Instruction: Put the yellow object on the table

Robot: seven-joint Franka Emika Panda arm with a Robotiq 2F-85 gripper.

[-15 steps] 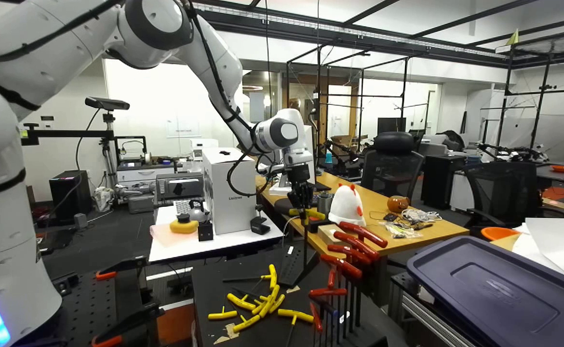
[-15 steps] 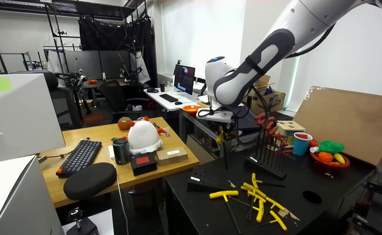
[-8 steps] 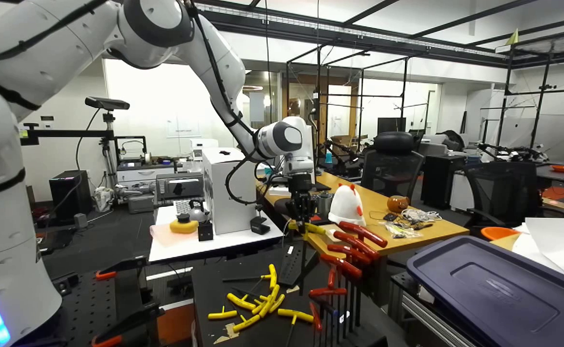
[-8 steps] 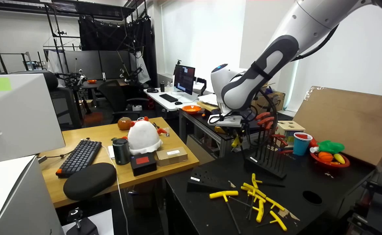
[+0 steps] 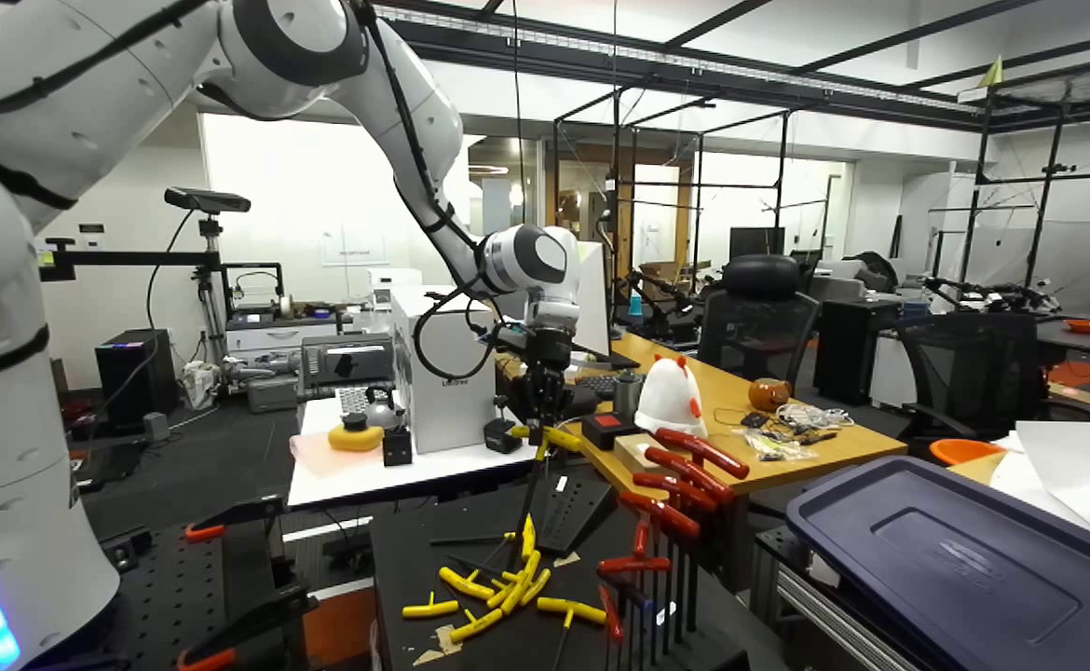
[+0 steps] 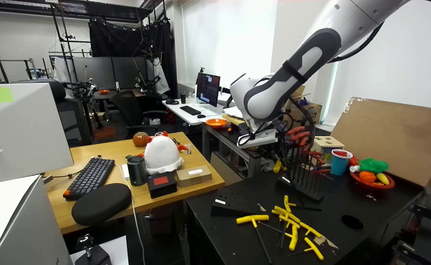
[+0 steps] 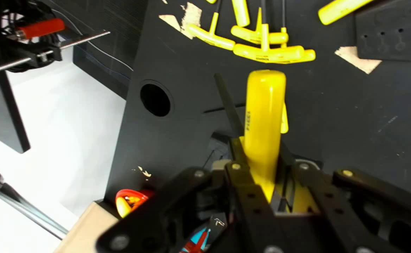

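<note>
Fingers (image 7: 243, 179) clamped on yellow T-handle key (image 7: 264, 133), handle (image 5: 561, 440) nearly level, long shaft (image 5: 530, 496) slanting downward, black table (image 6: 234, 239) below.

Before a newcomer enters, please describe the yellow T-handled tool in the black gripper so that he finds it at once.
Follow the large white robot arm down to its black gripper, over the black table. The gripper holds a yellow T-handled tool with a dark shaft pointing down. Other yellow tools lie on that table; only this one is held.
</note>
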